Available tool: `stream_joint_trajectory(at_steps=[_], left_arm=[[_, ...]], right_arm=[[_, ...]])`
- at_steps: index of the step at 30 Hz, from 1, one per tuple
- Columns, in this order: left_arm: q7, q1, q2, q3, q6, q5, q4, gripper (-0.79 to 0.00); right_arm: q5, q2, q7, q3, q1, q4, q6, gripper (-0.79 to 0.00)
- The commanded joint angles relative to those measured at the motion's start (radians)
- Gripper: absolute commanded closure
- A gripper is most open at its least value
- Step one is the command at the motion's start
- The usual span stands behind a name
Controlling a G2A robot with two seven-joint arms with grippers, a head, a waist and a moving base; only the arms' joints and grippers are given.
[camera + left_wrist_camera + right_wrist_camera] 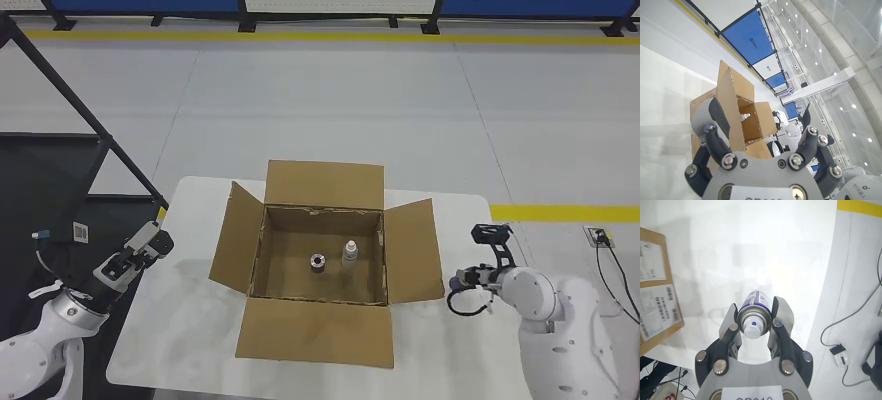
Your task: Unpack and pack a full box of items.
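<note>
An open cardboard box [325, 250] stands mid-table with its four flaps spread out. Inside it are a small white bottle [350, 252] and a small round metal item [315, 263]. My right gripper [755, 306] is shut on a spray can [755, 311] with a purple band and white nozzle, held tilted over the white table to the right of the box; from above the right gripper [468, 290] is just past the right flap. My left gripper [761, 113] is open and empty, off the box's left side, and the top view places the left gripper [155, 238] at the table's left edge. The left wrist view also shows the box [747, 111] and the bottle [745, 116].
The white table [180, 330] has bare room on both sides of the box. A black frame [80, 110] slants along the left. Cables and a power adapter [840, 357] lie on the floor beyond the table's right edge.
</note>
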Motion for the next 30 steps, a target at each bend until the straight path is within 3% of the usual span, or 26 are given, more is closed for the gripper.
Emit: stream_joint_trajectory(at_steps=[1, 7, 11, 16, 20, 25, 30], left_arm=[[0.000, 0.000, 0.000, 0.000, 0.000, 0.000, 0.000, -0.785], [0.000, 0.000, 0.000, 0.000, 0.000, 0.000, 0.000, -0.785], [0.000, 0.000, 0.000, 0.000, 0.000, 0.000, 0.000, -0.785], [0.000, 0.000, 0.000, 0.000, 0.000, 0.000, 0.000, -0.785], [0.000, 0.000, 0.000, 0.000, 0.000, 0.000, 0.000, -0.785], [0.000, 0.000, 0.000, 0.000, 0.000, 0.000, 0.000, -0.785], [0.000, 0.000, 0.000, 0.000, 0.000, 0.000, 0.000, -0.785]], right_arm=[[0.043, 0.002, -0.008, 0.022, -0.046, -0.116, 0.007, 0.000], [0.164, -0.002, -0.100, 0.088, -0.218, -0.549, 0.130, 0.000], [0.118, -0.006, -0.202, 0.039, -0.309, -0.746, 0.183, 0.000], [0.066, -0.007, -0.275, -0.171, -0.261, -0.746, 0.129, 0.000], [-0.005, -0.008, -0.141, -0.373, -0.199, -0.742, 0.102, 0.000], [-0.118, -0.029, -0.033, -0.624, -0.044, -0.552, 0.129, 0.000], [-0.171, -0.062, 0.013, -0.781, 0.094, -0.344, 0.206, 0.000]])
